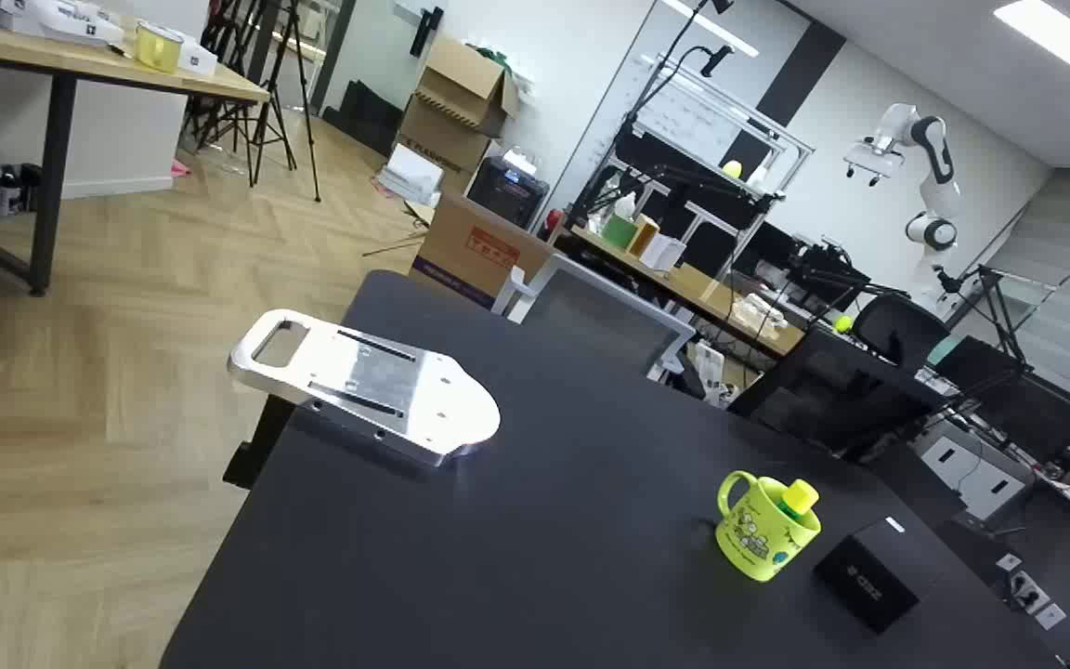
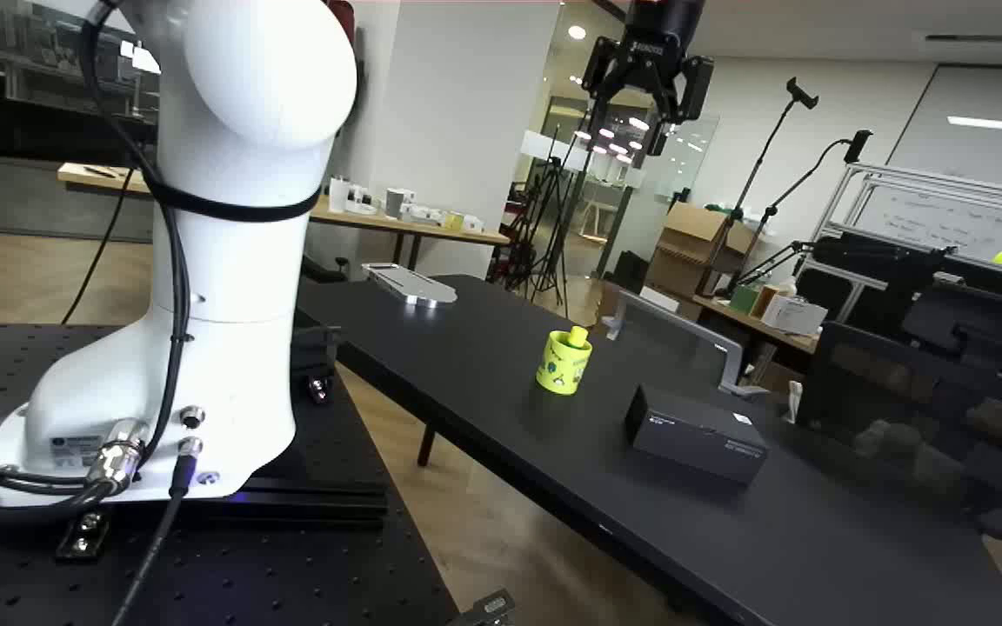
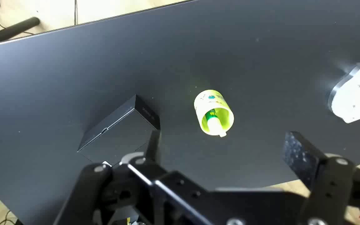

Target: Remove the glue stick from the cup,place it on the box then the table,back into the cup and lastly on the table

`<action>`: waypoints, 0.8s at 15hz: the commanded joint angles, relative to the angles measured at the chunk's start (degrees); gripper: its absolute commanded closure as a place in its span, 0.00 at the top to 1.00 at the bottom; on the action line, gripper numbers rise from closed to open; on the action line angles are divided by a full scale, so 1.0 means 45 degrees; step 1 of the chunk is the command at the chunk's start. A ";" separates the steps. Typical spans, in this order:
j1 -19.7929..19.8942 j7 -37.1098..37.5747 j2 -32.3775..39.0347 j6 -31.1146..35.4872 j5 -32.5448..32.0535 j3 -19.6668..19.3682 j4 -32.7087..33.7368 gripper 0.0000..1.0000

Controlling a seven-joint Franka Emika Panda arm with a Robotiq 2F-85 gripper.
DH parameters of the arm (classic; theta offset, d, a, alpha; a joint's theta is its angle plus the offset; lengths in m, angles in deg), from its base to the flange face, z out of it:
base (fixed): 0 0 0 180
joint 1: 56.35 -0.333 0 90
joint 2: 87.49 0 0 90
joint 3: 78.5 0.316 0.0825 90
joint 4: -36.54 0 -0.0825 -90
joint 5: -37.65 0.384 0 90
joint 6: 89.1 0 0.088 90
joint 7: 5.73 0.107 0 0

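The glue stick stands tilted inside the cup, its yellow cap above the rim and its green body mostly hidden; it shows in both exterior views (image 1: 800,497) (image 2: 578,336) and the wrist view (image 3: 215,124). The lime cup (image 1: 756,537) (image 2: 561,367) (image 3: 209,99) stands upright on the black table (image 1: 554,557) (image 2: 475,339) (image 3: 255,59). The black box (image 1: 867,578) (image 2: 697,435) (image 3: 117,134) lies on the table beside the cup. My gripper (image 2: 624,135) is open and empty, high above the table. In the wrist view the cup shows beyond and between its fingertips (image 3: 222,143).
A silver metal plate with a handle slot (image 1: 377,381) (image 2: 410,285) (image 3: 356,93) lies at one end of the table. A grey-framed chair (image 1: 600,311) stands against the table's long edge. The white arm base (image 2: 223,365) stands beside the table.
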 commanded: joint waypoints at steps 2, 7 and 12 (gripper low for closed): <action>0.0104 -0.0052 0.0023 0.0032 0.0064 0.0085 0.0027 1.00; 0.0103 -0.0055 0.0005 0.0057 0.0063 0.0084 0.0030 1.00; -0.0003 -0.0353 0.0498 0.0270 0.0053 -0.0016 0.0207 1.00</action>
